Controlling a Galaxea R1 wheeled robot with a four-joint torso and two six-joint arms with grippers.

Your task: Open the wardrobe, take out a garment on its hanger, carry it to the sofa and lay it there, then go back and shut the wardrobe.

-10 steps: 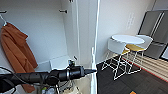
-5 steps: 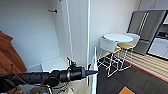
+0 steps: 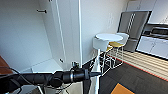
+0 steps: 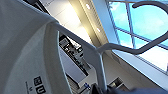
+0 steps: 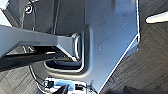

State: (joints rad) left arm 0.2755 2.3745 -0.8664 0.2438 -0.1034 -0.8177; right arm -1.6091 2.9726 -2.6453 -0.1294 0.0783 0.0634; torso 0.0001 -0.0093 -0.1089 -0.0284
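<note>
Left gripper (image 3: 98,74): I can't tell its grip; hanger (image 4: 120,47) and garment (image 4: 27,62) ride close against it.
Wardrobe (image 3: 62,32): door open beside me.

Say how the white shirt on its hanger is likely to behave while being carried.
The thin white shirt drapes softly over the slim white hanger, so it is probably floppy and light and may sway. The hanger's thin bars look stiff but smooth; the fabric could slide off if tilted.
</note>
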